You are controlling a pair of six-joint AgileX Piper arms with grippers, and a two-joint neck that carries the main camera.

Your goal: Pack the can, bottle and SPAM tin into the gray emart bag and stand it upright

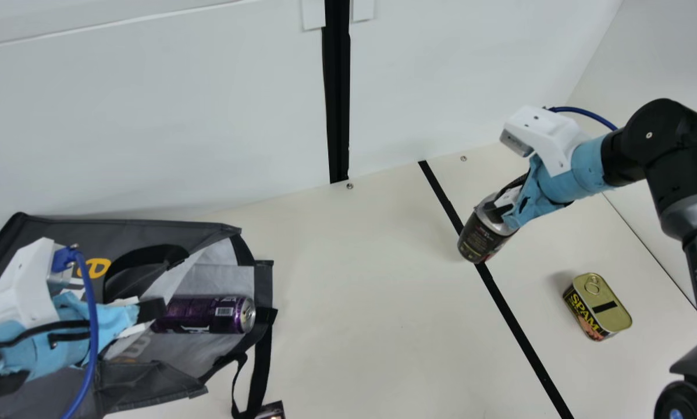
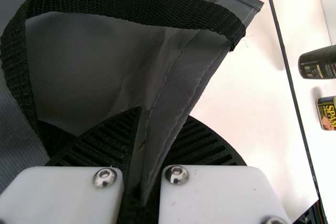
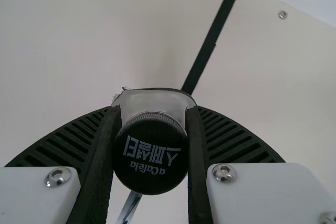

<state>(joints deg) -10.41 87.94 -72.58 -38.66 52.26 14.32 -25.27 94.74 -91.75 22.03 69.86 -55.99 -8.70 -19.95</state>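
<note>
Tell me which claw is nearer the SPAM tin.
Right. In the main view, the right claw holds the bottle up and left of the SPAM tin; the left claw grips the bag, farther left.

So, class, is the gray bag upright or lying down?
Lying down: the bag opens sideways, and the purple can lies lengthwise in its mouth.

Place: a robotics lab or test cell, by its fittings
Jointed robot arm (image 1: 668, 137): right of the main view — blue cable (image 1: 584, 111) at its wrist
White wall panels (image 1: 150, 122): upper frame, black strip (image 1: 338, 105) between
Cream tabletop (image 1: 354, 279): lower centre — screw (image 1: 349, 185) at its back edge
</note>
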